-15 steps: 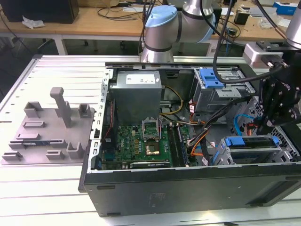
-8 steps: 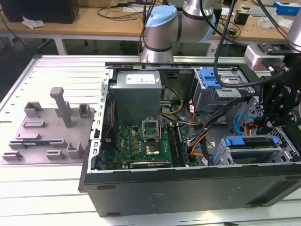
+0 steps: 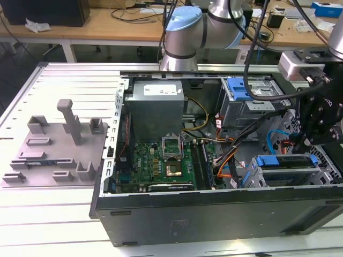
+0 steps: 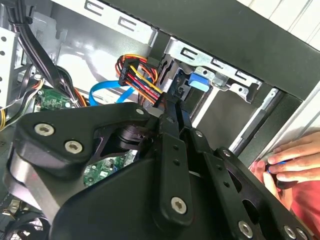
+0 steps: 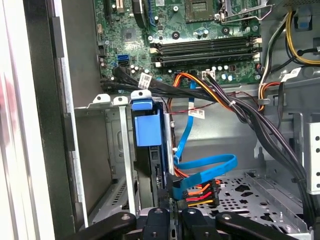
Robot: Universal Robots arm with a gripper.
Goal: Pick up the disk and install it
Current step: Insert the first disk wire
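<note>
1. Exterior view: the case lies open on the table. The gripper hangs inside it at the exterior view's right, just above the cage.
2. The disk sits in that cage with its light-blue bracket uppermost, close under the gripper.
3. In the first wrist view the disk stands on edge in a cage slot. Its blue bracket faces the camera and a metal cage wall is just beside it.
4. The gripper is right at the disk's near end, its fingers drawn almost together with only a dark slit between them. Nothing shows in that slit, and whether the tips touch the disk I can't tell.
5. The second wrist view gives the same reading. The gripper narrows to a point, its two black fingers running side by side towards the cage.
6. A blue cable loops just beside the disk, above a plug with red, orange and yellow wires.
7. The board fills the middle of the case, with a grey power box beyond it.
8. A grey fixture (all posts and slots) lies on the table at the exterior view's left, apart from the case.
9. In the second wrist view a hand rests at the case's outer edge.
</note>
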